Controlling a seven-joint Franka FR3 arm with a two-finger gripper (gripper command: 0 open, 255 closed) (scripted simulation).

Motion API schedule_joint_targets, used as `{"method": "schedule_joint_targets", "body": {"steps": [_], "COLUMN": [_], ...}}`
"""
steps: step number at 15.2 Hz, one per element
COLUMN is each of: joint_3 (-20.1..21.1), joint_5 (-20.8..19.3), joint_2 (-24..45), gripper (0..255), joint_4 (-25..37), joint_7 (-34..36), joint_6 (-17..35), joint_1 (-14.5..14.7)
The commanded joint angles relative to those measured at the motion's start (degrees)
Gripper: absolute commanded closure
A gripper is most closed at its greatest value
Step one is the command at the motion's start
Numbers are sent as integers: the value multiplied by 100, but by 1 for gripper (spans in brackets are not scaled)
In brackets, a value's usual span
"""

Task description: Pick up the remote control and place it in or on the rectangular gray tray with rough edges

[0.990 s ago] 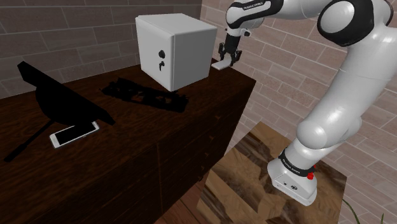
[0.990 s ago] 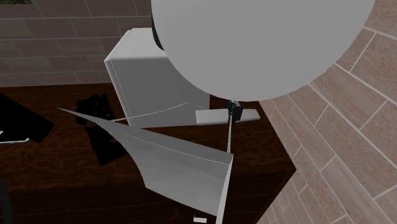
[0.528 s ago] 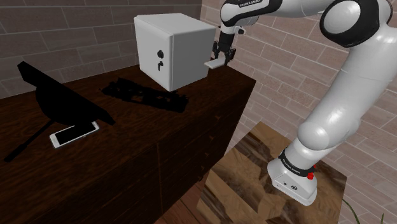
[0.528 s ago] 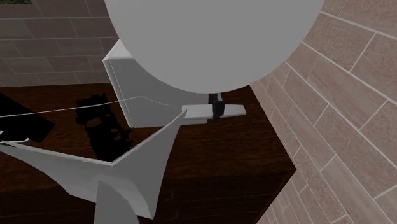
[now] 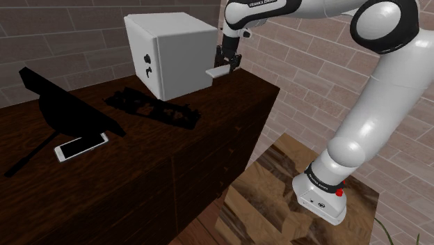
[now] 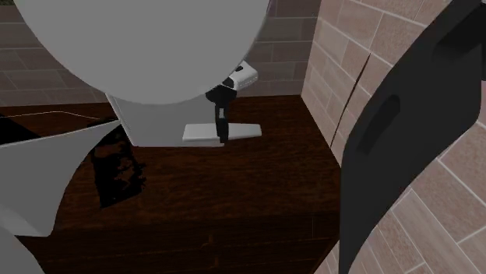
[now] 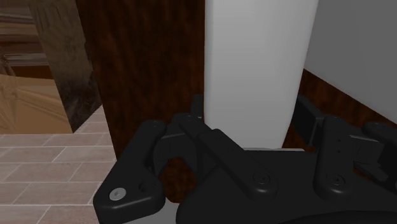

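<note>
In the shoulder view, the arm (image 5: pixel 379 104) is reaching to the upper middle of the frame. There the claw (image 5: pixel 224 67) is pinching a pale, flat remote (image 5: pixel 216 72) and holding it clear above the far corner of the dark table (image 5: pixel 139 174). The remote is hanging just beside the face of a white box (image 5: pixel 167 52); whether they are touching, I cannot tell. The tray (image 5: pixel 154 109), drawn black here with ragged edges, is lying on the table in front of the box, below and left of the claw. A white phone (image 5: pixel 81 147) is lying further toward the left edge.

In the second exterior view, the remote (image 6: pixel 248 131) is showing as a level grey bar at the frame's middle, with the claw (image 6: pixel 224 132) gripping it across its width. The box (image 6: pixel 160 124) is standing right behind it, and the tray (image 6: pixel 117 171) is sitting at the lower left, well apart from the remote.

In the wrist view, the two fingers (image 7: pixel 308 119) are clasping the remote (image 7: pixel 254 63) between them, so the grip looks firm. The dark table top (image 7: pixel 153 63) is lying beneath it.

The pick looks done, and the carrying step is in hand. The next move is calling for a sweep toward the shoulder view's lower left, keeping the remote's free end off the box. After that the claw would be lowering over the tray and only then spreading.
</note>
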Motion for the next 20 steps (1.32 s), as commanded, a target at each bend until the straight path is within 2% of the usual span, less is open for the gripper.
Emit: {"method": "schedule_joint_targets", "body": {"steps": [1, 11, 16, 20], "joint_3": [171, 560, 690, 748], "joint_5": [-7, -258, -439, -600], "joint_2": [185, 967, 1578, 2209], "gripper": [255, 255, 255, 255], "joint_4": [159, 1241, 2135, 3110], "joint_7": [232, 1503, 2087, 2504], "joint_6": [-42, -367, -673, -1033], "joint_1": [223, 1088, 1579, 2023]}}
